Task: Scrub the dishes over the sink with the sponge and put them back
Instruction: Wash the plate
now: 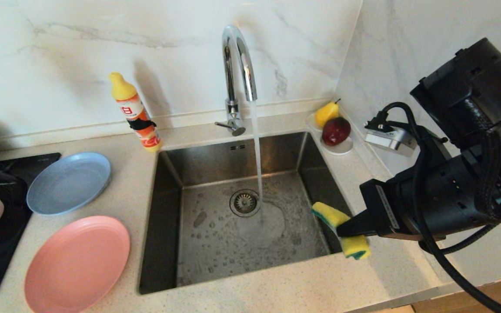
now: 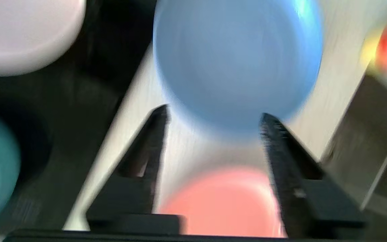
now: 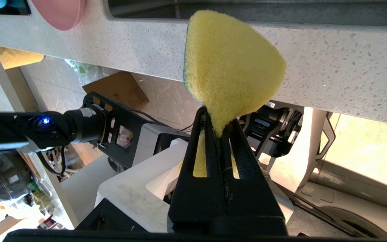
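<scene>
Marble-walled sink [image 1: 168,174]: right gripper [image 3: 218,129] level at its corner, fingers clamping sponge [image 3: 228,64]; left gripper [image 2: 213,124] fingers apart over plates.

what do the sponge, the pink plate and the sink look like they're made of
Sponge: soft yellow foam, porous, pinched at its waist by the right pincer; green scouring face.
Pink plate: probably matte plastic or a similar composite; even colour, no glare.
Sink: brushed steel, grey sheen, wet.

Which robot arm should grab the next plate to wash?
Probably the left. The left gripper hangs open over the grey-blue plate and the pink plate, both on the counter left of the sink. The right gripper is shut on the sponge at the sink's right edge.
</scene>
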Motion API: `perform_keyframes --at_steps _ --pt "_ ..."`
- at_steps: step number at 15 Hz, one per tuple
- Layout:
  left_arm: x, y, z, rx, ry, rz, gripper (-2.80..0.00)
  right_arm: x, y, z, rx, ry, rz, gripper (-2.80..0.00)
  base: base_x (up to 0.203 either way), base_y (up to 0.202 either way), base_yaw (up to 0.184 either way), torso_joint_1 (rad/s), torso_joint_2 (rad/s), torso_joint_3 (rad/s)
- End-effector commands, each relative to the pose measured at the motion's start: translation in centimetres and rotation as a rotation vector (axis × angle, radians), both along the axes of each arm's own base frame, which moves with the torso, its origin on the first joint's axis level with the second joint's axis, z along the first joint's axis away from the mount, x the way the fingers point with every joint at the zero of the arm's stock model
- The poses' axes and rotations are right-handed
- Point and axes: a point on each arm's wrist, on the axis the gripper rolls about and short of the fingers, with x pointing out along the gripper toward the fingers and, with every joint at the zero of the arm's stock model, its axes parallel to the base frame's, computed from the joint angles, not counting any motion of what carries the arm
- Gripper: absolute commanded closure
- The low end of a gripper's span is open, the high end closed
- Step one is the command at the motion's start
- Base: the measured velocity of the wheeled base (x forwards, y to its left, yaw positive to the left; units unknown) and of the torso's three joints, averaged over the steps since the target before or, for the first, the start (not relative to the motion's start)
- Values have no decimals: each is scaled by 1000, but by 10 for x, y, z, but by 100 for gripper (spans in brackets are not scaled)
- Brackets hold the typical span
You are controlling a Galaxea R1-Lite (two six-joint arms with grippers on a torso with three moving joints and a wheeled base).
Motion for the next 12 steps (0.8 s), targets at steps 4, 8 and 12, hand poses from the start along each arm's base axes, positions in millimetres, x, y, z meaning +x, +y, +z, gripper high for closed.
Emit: perform_keyframes --at_steps 4,8,12 --pt "-52 -39 -38 65 239 -114 0 3 -10 -5 -12 18 -37 0 0 0 0 0 0 0" --pt "-73 -55 -62 123 342 -194 0 2 -16 -8 -20 27 -54 0 0 0 0 0 0 0" --pt "-68 -51 -78 81 385 -198 -280 5 -14 -12 -31 42 -53 0 0 0 0 0 0 0"
